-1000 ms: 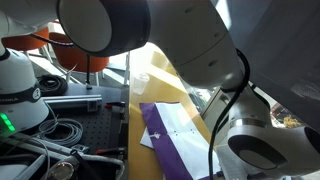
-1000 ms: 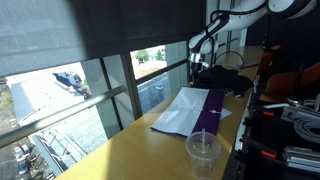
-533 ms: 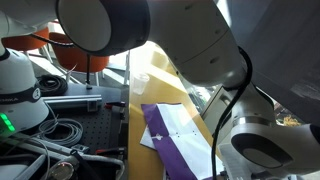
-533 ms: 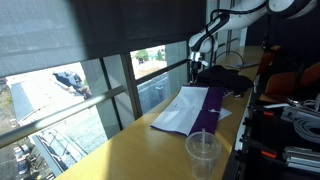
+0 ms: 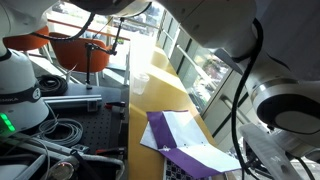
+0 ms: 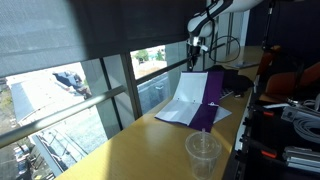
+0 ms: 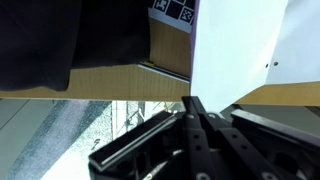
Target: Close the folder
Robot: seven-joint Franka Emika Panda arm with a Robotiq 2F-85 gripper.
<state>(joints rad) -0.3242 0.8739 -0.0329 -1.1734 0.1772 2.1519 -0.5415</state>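
Claw [image 7: 195, 103]: fingers pressed together, no gap showing in wrist view, clamped on edge of folder [image 7: 250, 50] white sheet. In exterior view, claw [image 6: 196, 58] hangs above table [image 6: 130, 150]. Folder [image 6: 195, 100] directly beneath claw, white leaf raised and tilted, lower part lying on tan top, purple cover strip along one side. Black bundle [image 7: 40, 40] on table just beside claw. Clear plastic cup [image 6: 203, 152] well apart from claw, beyond folder's low end.
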